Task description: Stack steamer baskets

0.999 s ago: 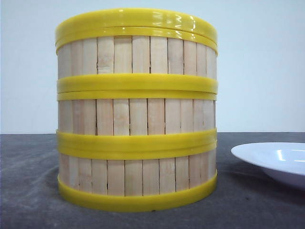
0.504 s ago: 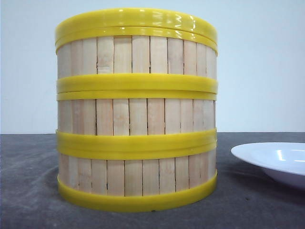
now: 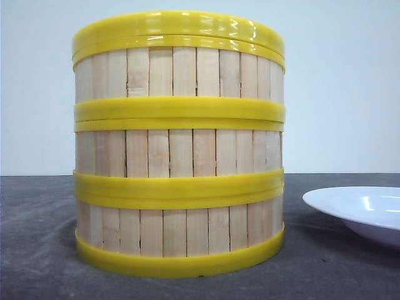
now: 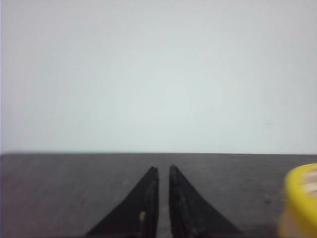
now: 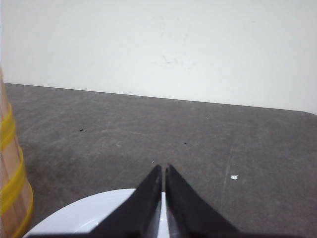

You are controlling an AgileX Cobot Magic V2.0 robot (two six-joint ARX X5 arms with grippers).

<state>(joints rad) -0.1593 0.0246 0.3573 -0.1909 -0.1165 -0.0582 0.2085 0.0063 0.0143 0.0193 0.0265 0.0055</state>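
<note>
Three steamer baskets (image 3: pixel 179 144) stand stacked in one upright column on the dark table, pale slat walls between yellow rims, with a flat yellow lid (image 3: pixel 178 28) on top. The stack's edge also shows in the left wrist view (image 4: pixel 302 198) and the right wrist view (image 5: pixel 11 173). My left gripper (image 4: pixel 161 168) is shut with nothing in it, high over the table beside the stack. My right gripper (image 5: pixel 163 166) is shut and empty above the plate. Neither gripper shows in the front view.
A white plate (image 3: pixel 359 209) lies on the dark grey table (image 3: pixel 37 250) to the right of the stack; it also shows under my right gripper (image 5: pixel 84 218). A small white scrap (image 5: pixel 234 177) lies on the table. A pale wall stands behind.
</note>
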